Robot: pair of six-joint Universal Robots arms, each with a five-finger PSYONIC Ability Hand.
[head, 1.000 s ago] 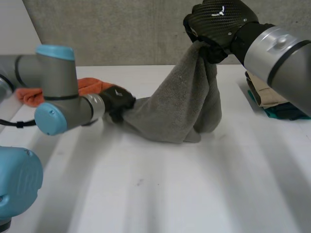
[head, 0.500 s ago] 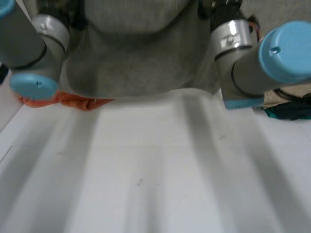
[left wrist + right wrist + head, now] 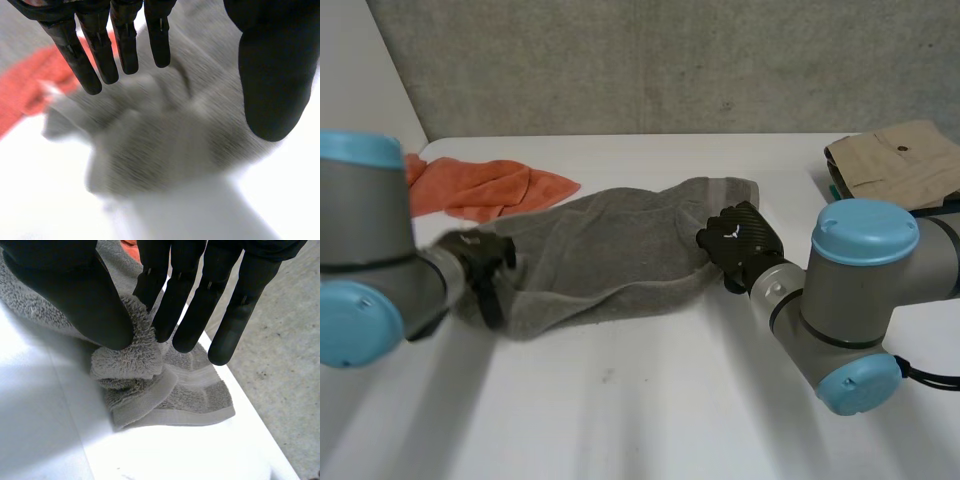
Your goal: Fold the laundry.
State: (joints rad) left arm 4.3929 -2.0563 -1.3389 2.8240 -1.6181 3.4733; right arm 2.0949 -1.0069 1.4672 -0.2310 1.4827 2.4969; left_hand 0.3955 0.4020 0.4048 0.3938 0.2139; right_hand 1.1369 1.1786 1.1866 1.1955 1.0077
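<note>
The grey towel (image 3: 610,255) is down on the table (image 3: 650,400), stretched between the two hands.
Half a second ago it hung lifted before the head camera; now it lies flat (a little rumpled), with bare table nearer than both hands. The left hand (image 3: 480,265) is at one end, fingers straight, thumb spread wide, cloth under its palm. The right hand (image 3: 740,240) pinches a bunched fold at the other end.

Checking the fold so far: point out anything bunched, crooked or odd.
The grey towel lies rumpled and askew, not flat. Its end at the right robot hand is bunched into a thick wad, pinched in that hand's grasp. The left robot hand is open at the other end.
</note>
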